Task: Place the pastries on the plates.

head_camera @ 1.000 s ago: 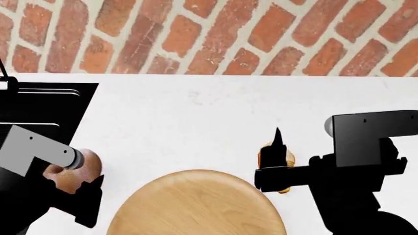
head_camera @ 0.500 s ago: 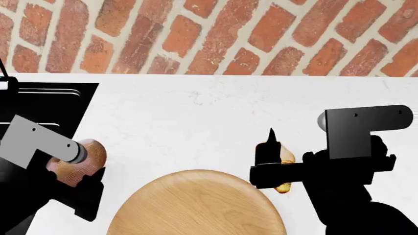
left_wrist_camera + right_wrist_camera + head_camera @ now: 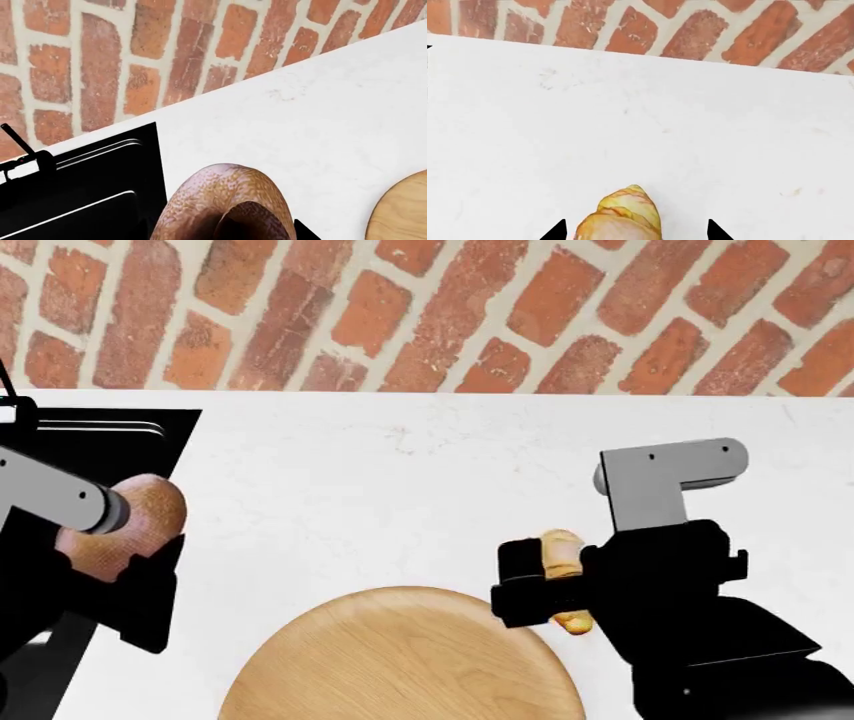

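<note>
Open over 1 croissant [image 3: 562, 558], the right claw [image 3: 534, 585] hovers beside the wooden plate [image 3: 400, 660]; left claw's [image 3: 127, 590] spread unclear.

Bright, even simulator light, sharp throughout

No glare or blur; only a faint soft shadow lies on the white counter [image 3: 400, 490] beneath the right gripper [image 3: 523, 585], while black arm parts render flat and detail-less; brick courses curve toward head-view edges.

A white counter [image 3: 400, 490] carries a wooden plate [image 3: 400, 660] and black tray [image 3: 100, 440].

A pastry [image 3: 562, 558] lies just right of the wooden plate [image 3: 400, 660].
</note>
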Controlling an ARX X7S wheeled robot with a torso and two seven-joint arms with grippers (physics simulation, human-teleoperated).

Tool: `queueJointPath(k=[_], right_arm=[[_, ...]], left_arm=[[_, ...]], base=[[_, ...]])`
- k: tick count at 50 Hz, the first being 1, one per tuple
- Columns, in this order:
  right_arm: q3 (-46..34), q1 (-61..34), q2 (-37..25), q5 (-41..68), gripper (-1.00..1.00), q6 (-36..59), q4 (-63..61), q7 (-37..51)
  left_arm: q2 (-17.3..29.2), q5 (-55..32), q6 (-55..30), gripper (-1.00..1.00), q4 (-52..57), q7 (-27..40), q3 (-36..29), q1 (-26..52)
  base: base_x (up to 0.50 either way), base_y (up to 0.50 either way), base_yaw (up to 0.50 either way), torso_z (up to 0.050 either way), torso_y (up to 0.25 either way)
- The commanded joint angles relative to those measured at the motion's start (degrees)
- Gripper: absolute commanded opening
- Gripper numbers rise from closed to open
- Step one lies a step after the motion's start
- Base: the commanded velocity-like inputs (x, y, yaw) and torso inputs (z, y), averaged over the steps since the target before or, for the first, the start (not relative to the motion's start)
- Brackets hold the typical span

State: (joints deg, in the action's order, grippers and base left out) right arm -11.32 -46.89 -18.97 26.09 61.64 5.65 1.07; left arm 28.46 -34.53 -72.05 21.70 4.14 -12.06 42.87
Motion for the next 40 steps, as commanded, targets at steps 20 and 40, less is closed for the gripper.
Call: queueJointPath(k=[20, 40], right_arm=[[2.99, -2.14, 1.52, 1.19, -1.00, -1.09, 6.97, 1.17], [9.39, -4.56, -0.58, 6.19, -1.00, 7.32, -9.86, 5.89]], left_arm=[[-0.15, -1.51, 0.28, -1.00, 0.79, 1.10, 0.68, -0.71], [-8.93, -16.57, -16.22, -1.00, 18.23, 4.49, 1.60, 3.70]], base=[[0.00, 0.00, 0.00, 0.000, 0.000], [0.00, 0.00, 0.00, 0.000, 0.000]])
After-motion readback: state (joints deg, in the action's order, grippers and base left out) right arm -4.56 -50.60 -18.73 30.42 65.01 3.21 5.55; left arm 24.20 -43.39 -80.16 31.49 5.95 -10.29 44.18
